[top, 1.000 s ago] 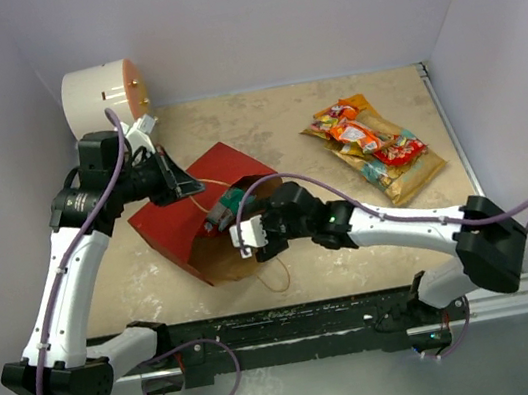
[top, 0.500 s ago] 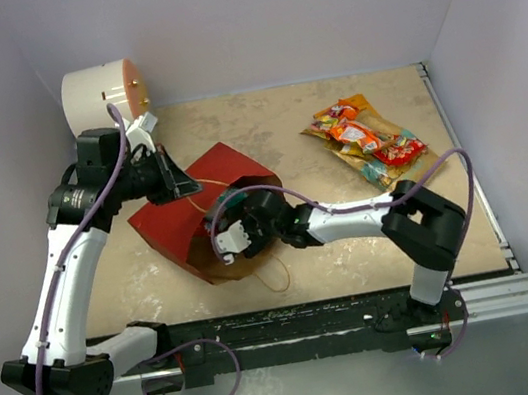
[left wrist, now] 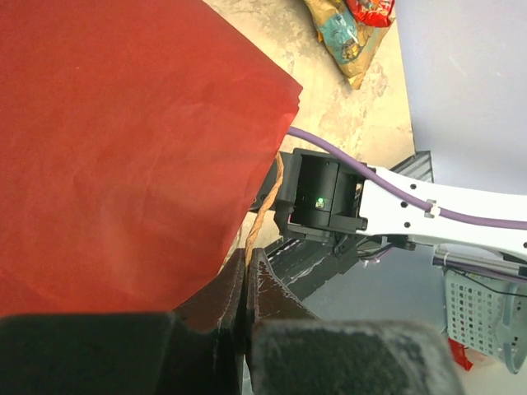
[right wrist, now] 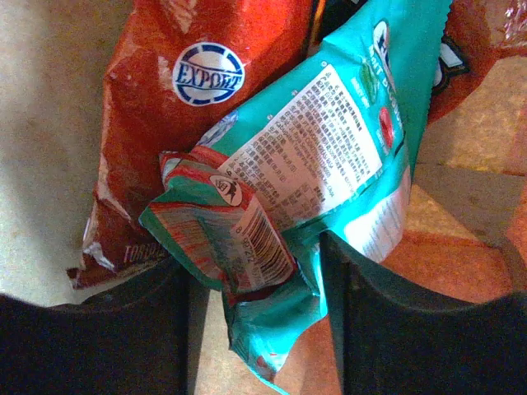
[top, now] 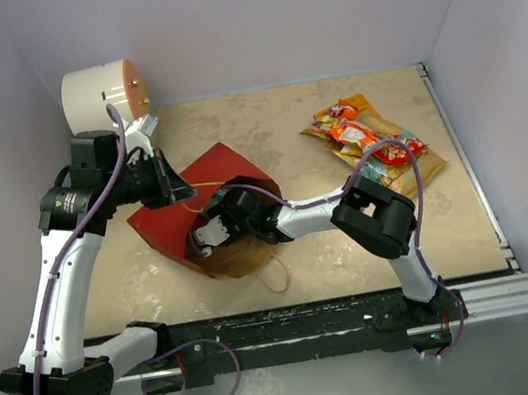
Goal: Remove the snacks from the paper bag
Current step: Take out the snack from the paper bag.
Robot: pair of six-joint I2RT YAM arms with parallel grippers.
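Observation:
The paper bag, red outside and brown inside, lies on its side with its mouth toward the front right. My left gripper is shut on its tan string handle at the upper rim; the red wall fills the left part of the left wrist view. My right gripper is inside the bag's mouth, open. In the right wrist view the crumpled end of a teal packet lies between its fingers. A dark red Doritos bag lies behind it. More snacks lie on the table at the back right.
A white cylinder with an orange face stands at the back left, behind my left arm. The bag's second string handle loops on the table near the front edge. Walls close in the back and both sides.
My right gripper has moved left, deeper into the bag's mouth, with its arm folding in. My left gripper has kept hold of the handle, nearly still.

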